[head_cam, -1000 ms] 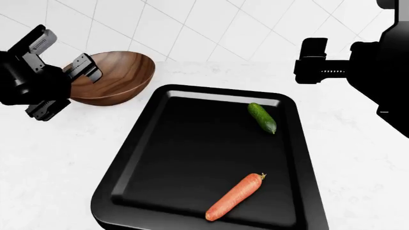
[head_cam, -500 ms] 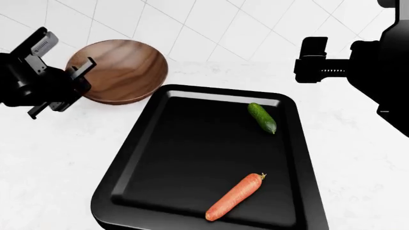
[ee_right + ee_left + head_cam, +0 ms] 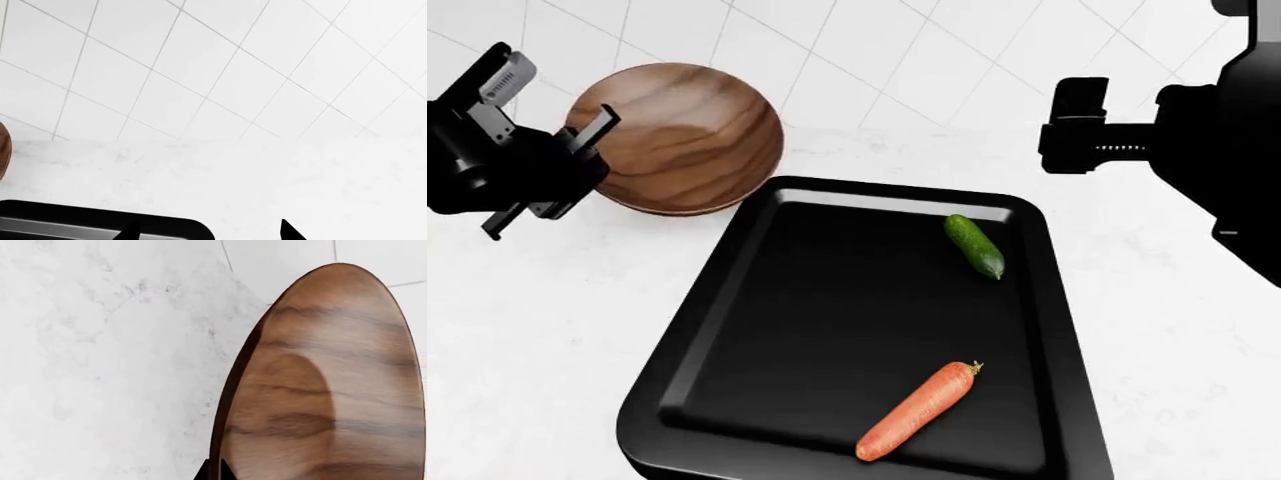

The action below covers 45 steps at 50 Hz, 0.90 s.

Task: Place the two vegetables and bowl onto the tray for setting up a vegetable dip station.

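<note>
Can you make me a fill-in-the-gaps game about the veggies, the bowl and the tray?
1. The carrot lies on the black ____.
2. The green cucumber is ____ from the robot than the carrot.
3. The left gripper grips the wooden ____ by its rim.
4. The number of vegetables on the tray is ____.

Missing words: tray; farther; bowl; two

Bright, even light fills all my views, with sharp rendering and no blur or edge warp. The white counter [image 3: 547,330] nearly washes out. The tray [image 3: 827,330] carries a soft sheen, and the bowl [image 3: 320,390] shows faint shading inside.
</note>
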Motion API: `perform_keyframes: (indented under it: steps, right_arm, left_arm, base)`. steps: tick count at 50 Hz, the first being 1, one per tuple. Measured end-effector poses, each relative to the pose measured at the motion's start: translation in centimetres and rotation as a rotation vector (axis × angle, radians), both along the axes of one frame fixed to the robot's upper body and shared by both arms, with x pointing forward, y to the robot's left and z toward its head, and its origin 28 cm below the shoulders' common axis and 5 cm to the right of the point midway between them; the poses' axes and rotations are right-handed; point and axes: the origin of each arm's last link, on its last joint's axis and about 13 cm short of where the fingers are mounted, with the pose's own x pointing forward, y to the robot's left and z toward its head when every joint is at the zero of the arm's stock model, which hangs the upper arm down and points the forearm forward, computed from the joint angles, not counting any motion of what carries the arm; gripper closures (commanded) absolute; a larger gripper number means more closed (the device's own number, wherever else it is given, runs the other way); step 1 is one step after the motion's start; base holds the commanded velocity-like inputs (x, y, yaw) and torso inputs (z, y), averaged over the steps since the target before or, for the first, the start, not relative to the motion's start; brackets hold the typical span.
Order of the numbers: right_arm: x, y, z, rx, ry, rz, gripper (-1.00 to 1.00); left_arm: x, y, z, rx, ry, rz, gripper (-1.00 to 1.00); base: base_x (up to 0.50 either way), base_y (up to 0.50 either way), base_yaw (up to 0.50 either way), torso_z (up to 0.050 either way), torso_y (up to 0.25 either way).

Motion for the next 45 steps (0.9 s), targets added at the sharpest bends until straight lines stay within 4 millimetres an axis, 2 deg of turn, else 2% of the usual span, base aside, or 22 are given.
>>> perform_keyframes:
  steps: [30, 38, 45]
  right_arm:
    - [0.0, 0.0, -0.1, -0.004, 0.002, 0.001, -1.0]
    - [0.0, 0.0, -0.2, -0.004, 0.002, 0.001, -1.0]
    - [0.1, -0.1, -0.2, -0.006, 0.003, -0.002, -1.0]
  left_arm:
    - [-0.1, 0.2, 2.4, -0.085, -0.084, 0.087, 1.0]
    - [-0.5, 0.0, 4.0, -0.128, -0.108, 0.106, 1.0]
    - [-1.9, -1.0, 6.2, -0.183, -0.086, 0.091, 1.0]
  base:
    - [0.0, 0.0, 0.0, 0.0, 0.0]
    - [0.0, 0.0, 0.0, 0.0, 0.0]
    - [0.0, 0.0, 0.0, 0.0, 0.0]
